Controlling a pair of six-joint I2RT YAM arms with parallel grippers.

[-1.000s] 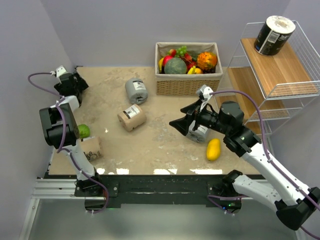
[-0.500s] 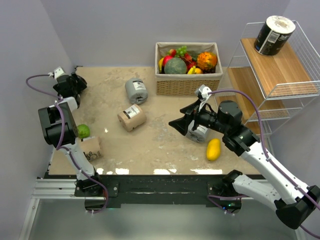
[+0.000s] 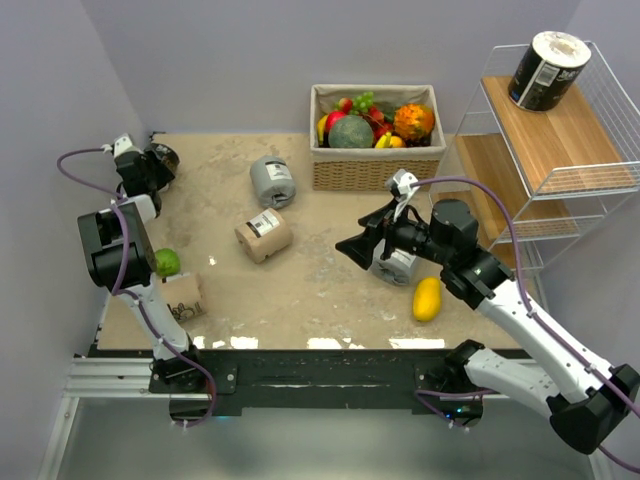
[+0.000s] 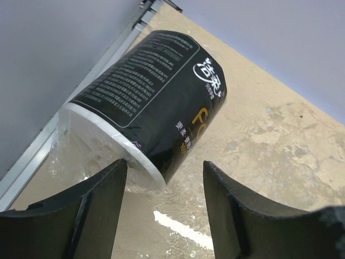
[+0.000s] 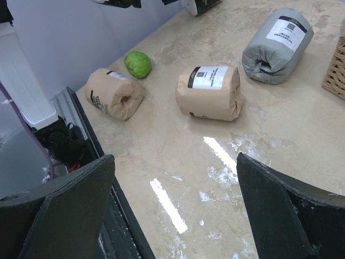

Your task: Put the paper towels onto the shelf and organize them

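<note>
My left gripper [image 4: 164, 175] is partly open and closing at the end of the black roll [image 4: 156, 97] in the far-left corner. Closing off-centre could push it against the wall [image 4: 48, 54]. Right gripper [image 5: 172, 162] hangs wide open, empty.

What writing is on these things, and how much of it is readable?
"洁柔", as best it reads: white logo on the black roll by the wall.
"F": large gold letter on the same roll; what follows it is unclear.
Fine white print on that roll: too small to read.
White labels on the tan rolls and the grey roll: too blurred.
White print on the black roll on the shelf, top board: too small.
</note>
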